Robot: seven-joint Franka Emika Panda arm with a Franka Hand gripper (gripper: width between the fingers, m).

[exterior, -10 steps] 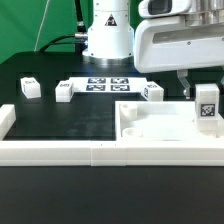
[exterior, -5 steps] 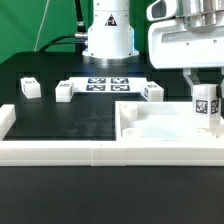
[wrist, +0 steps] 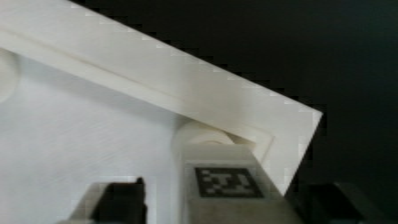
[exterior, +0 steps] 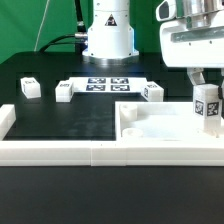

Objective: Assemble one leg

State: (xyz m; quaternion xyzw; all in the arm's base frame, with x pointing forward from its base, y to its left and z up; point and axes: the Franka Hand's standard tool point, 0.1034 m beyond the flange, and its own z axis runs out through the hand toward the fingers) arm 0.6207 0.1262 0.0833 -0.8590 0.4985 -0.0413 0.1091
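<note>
My gripper (exterior: 207, 88) is opening around a leg (exterior: 207, 106), a small white block with a black-and-white tag. The leg stands upright in the near right corner of the large white body (exterior: 150, 126). In the wrist view the leg (wrist: 228, 182) sits between my two dark fingers (wrist: 119, 200), standing in a round recess (wrist: 214, 136) at the body's corner (wrist: 267, 110). Three more legs lie on the black table: one (exterior: 30, 88), a second (exterior: 64, 90) and a third (exterior: 153, 92).
The marker board (exterior: 105, 84) lies at the back in front of the robot's base (exterior: 107, 35). A low white wall (exterior: 70, 152) runs along the table's front and the exterior view's left side.
My gripper has moved toward the exterior view's right.
</note>
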